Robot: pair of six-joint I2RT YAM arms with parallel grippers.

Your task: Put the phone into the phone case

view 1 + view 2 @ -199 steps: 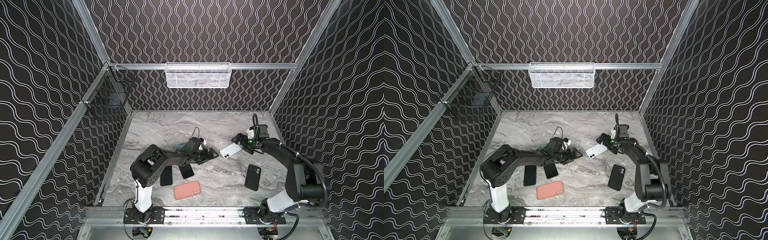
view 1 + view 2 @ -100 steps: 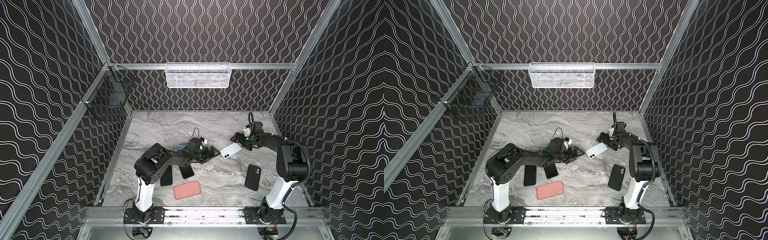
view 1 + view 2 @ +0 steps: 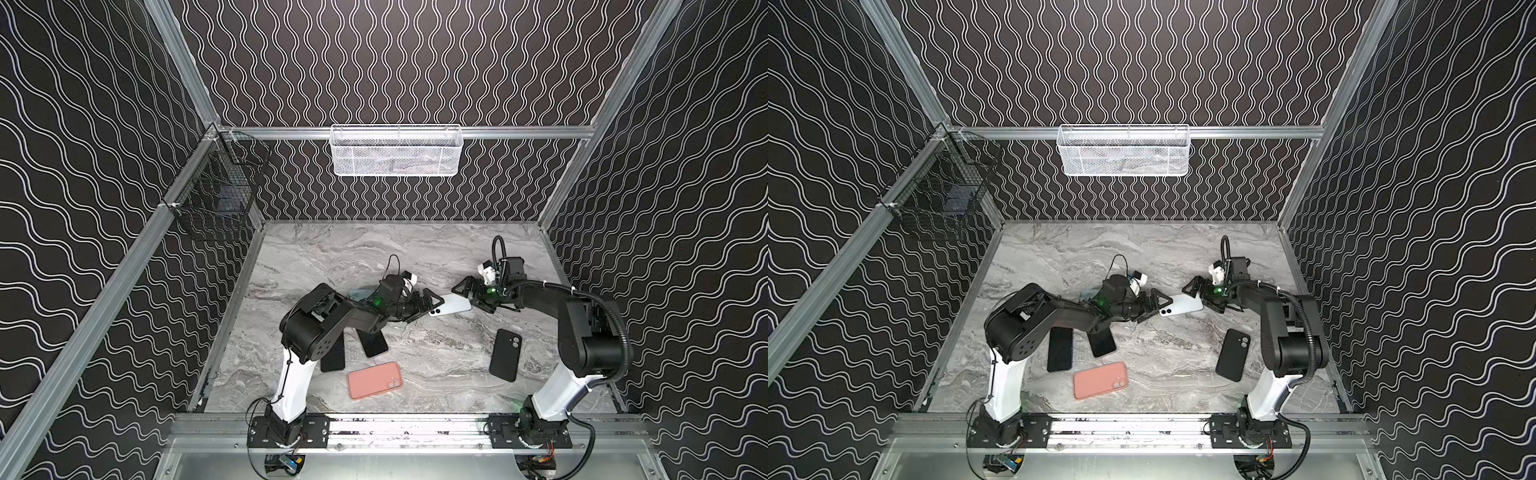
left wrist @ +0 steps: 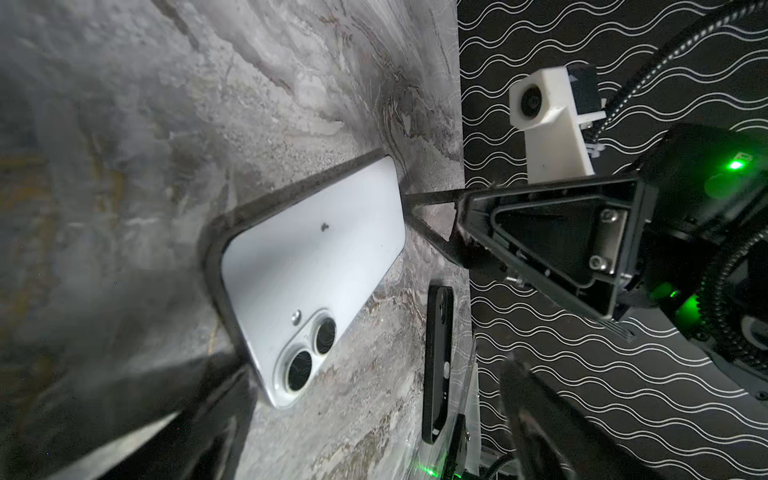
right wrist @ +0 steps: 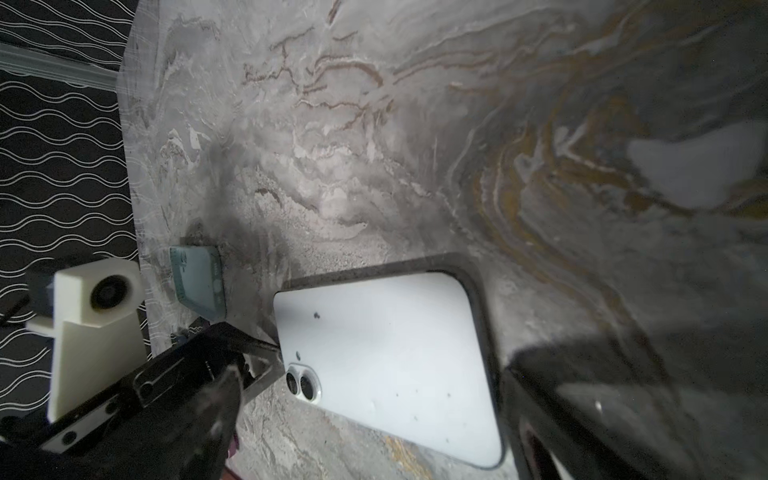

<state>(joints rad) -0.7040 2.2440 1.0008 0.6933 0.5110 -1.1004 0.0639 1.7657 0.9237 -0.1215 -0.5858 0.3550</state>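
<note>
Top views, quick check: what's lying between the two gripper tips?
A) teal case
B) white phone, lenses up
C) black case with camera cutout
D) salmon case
B: in both top views the white phone lies flat with its twin lenses up. The left gripper is at its camera end and the right gripper at the opposite end, both with jaws spread open.
</note>
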